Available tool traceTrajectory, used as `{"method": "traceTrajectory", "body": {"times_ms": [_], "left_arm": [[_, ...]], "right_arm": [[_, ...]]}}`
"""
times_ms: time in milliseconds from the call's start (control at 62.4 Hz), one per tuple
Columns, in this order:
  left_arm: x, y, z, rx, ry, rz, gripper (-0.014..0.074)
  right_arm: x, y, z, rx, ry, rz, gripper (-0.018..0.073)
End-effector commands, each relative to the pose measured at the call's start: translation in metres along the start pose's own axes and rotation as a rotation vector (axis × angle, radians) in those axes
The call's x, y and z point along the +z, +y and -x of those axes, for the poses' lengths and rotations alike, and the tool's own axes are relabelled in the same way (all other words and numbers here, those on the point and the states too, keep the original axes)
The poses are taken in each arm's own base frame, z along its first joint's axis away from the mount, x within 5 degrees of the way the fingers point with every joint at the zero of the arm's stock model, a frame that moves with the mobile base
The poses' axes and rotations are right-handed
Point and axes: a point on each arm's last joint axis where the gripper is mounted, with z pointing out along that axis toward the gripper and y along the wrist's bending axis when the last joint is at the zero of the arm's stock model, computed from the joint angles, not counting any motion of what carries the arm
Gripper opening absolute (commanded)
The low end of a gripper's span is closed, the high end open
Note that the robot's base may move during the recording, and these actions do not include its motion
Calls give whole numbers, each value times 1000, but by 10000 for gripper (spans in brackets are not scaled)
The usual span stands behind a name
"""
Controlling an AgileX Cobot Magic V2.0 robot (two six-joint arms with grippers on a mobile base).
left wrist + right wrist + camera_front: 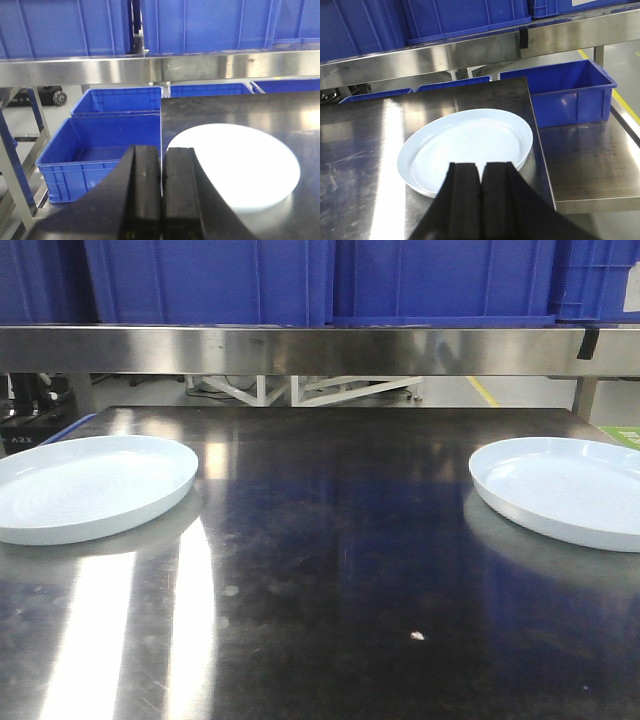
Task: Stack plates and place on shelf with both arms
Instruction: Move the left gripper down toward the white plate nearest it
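Note:
Two pale bluish-white plates lie apart on the dark steel table (pixel 330 540). The left plate (pixel 85 485) rests at the table's left side, and the right plate (pixel 565 490) at its right, partly cut off by the frame edge. In the left wrist view the left plate (pixel 245 165) looks overexposed white, ahead and to the right of my left gripper (pixel 161 152), which is shut on nothing. In the right wrist view the right plate (pixel 470 145) lies just ahead of my right gripper (pixel 481 167), also shut on nothing. Neither arm shows in the front view.
A steel shelf (pixel 320 348) runs across the back above the table, carrying blue crates (pixel 210 280). More blue crates (pixel 105 150) stand on a lower steel surface to the table's left, and another blue crate (pixel 570 92) stands on a lower steel surface (pixel 590 165) to its right.

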Motion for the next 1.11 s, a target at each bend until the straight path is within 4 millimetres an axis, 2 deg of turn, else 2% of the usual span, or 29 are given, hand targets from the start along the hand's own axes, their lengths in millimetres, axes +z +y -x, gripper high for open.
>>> {"method": "traceTrajectory", "body": {"times_ms": [0,160,224,305,433,545,1090], "left_arm": [[6,1,54,-7,-25,-1,90],[40,3,120,13,97,-4,90],[59,3,138,15,142,-7,90],[81,4,148,15,193,-9,90],[108,3,150,-2,275,-20,90],[119,2,145,-25,320,-31,90],[124,1,143,-50,328,-41,90]], "right_arm": [[-3,2,15,-15,-127,15,56],[-3,2,15,-15,-127,15,56],[-3,2,15,-15,-127,15,56],[-3,2,15,-15,-127,15,56],[-3,2,15,-15,-127,15,56],[-3,2,15,-15,-127,15,56],[-3,2,15,-15,-127,15,56]]}}
